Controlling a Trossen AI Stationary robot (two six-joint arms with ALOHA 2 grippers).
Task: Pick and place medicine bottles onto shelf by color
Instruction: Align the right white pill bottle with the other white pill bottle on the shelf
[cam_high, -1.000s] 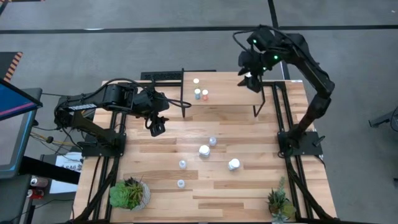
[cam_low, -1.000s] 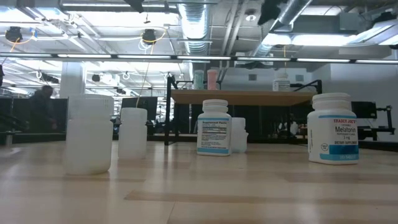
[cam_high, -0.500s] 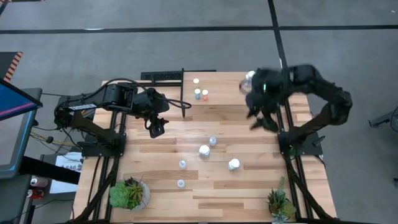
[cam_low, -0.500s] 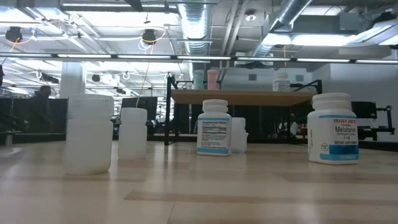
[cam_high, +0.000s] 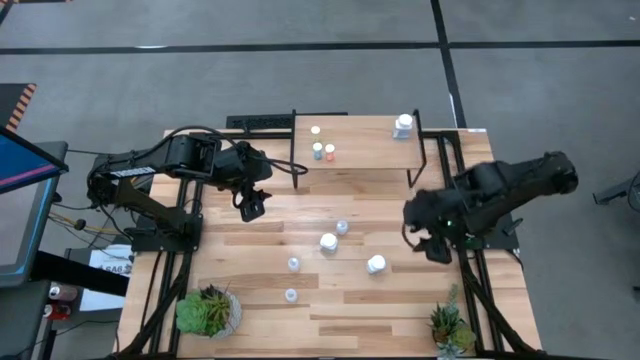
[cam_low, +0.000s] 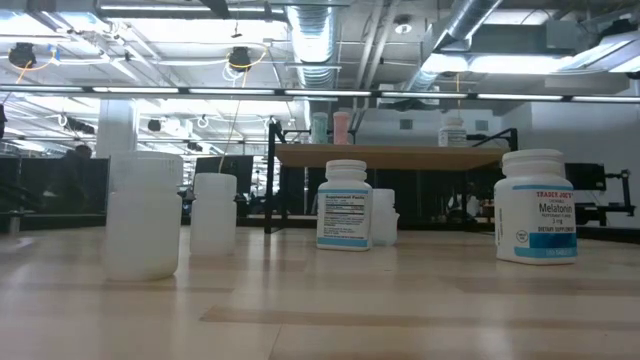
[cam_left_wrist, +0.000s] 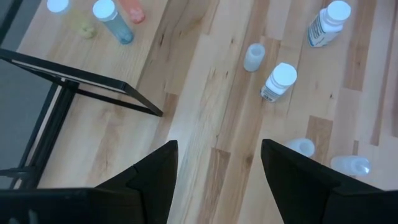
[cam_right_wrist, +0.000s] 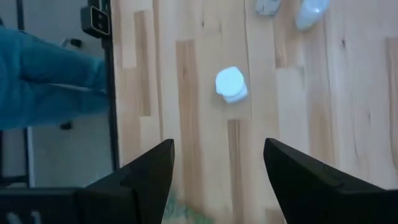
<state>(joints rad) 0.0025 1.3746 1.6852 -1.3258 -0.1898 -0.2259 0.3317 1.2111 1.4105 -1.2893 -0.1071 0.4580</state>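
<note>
White-capped bottles are what we sort here: five stand loose on the desk (cam_high: 250, 300), and four are already up on the shelf (cam_high: 360, 150). On the shelf a small yellow one (cam_high: 315, 130), a pale blue one (cam_high: 318, 151) and an orange one (cam_high: 330, 152) cluster at one end, and a larger white bottle (cam_high: 403, 124) stands alone at the other.

The nearest loose bottle to our right fingers (cam_high: 436, 248) is the white bottle (cam_high: 376, 264), just beside them toward the desk's middle; in the right wrist view it sits ahead of the gap, a little to one side. Those fingers stand apart and hold nothing.

To do the pick well, we judge that we should centre the gap over the cap, come down straight with the fingers wide, and close on the body below the cap so the bottle stays upright. Being white, it likely belongs beside the larger white bottle on the shelf.

Beyond it stand another white bottle (cam_high: 328, 242), a pale bottle (cam_high: 342, 227) and two small ones (cam_high: 293, 264) (cam_high: 290, 295).

Our left fingers (cam_high: 251, 204) hang apart and empty over the desk near the shelf's leg, well clear of the pick.
</note>
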